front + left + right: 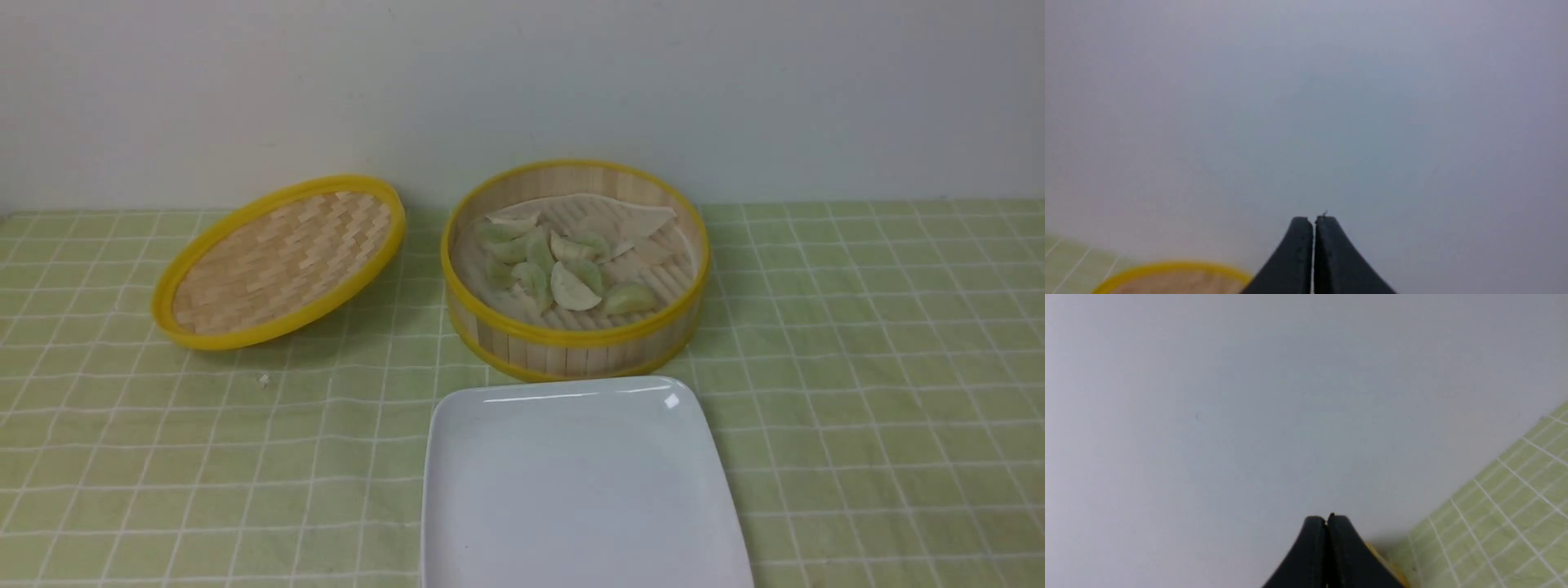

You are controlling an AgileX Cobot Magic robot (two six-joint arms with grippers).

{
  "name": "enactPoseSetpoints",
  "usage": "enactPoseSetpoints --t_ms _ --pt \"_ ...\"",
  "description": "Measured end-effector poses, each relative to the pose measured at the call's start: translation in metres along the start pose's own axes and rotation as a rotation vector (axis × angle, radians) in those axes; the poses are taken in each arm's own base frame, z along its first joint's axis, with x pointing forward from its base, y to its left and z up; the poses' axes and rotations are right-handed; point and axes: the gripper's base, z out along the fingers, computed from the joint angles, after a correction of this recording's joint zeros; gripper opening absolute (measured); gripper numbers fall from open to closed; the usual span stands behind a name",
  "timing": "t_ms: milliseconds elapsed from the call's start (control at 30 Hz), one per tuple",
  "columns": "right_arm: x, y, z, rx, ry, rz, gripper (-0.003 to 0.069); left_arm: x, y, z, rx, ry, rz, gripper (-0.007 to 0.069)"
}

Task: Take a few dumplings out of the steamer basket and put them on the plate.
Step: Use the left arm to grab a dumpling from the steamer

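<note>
While the plate (571, 490) points lengthwise toward the basket (571, 355), both end effectors (1314, 222) closed

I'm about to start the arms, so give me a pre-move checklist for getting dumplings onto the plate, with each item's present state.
1. Steamer basket uncovered: ok, the lid lies apart, tilted, to its left.
2. Dumplings in the basket: ok, clustered mostly toward its left side.
3. Plate bare where seen: ok; its near edge is out of the front view.
4. Left gripper ready to grasp: not ok, shut and holding nothing.
5. Right gripper ready to grasp: not ok, also shut, nothing held.
6. Dumplings separate freely: cannot tell, several overlap.
</note>
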Motion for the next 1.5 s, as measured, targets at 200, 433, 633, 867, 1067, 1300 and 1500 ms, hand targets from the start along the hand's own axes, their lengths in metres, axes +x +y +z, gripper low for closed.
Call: enactPoseSetpoints --t_ms 200,433,633,867,1067,1300,1500 --pt "-0.013 0.002 -0.001 -0.024 -0.139 0.105 -0.0015 -0.008 -0.021 0.064 -0.176 0.775 0.198 -0.0006" --pt "-0.015 0.002 -0.001 -0.031 -0.167 0.116 -0.0015 0.046 -0.010 0.134 -0.177 1.234 0.257 -0.0006" --pt "-0.021 0.030 0.000 -0.081 -0.001 0.135 -0.0015 0.079 -0.009 0.182 -0.105 1.337 0.274 -0.0006" --pt "-0.048 0.103 0.028 0.022 0.553 -0.345 -0.0015 0.094 -0.048 0.252 0.033 1.296 0.375 -0.0006" --pt "-0.047 0.117 0.073 0.131 0.949 -0.611 -0.0015 0.115 -0.075 0.308 0.140 1.259 0.477 -0.0006" --pt "-0.034 0.116 0.104 0.156 1.095 -0.591 -0.0015 0.170 -0.082 0.362 0.179 1.211 0.640 0.0087" --pt "-0.031 0.114 0.108 0.163 1.118 -0.581 -0.0015 0.220 -0.069 0.394 0.151 1.147 0.719 0.0302"
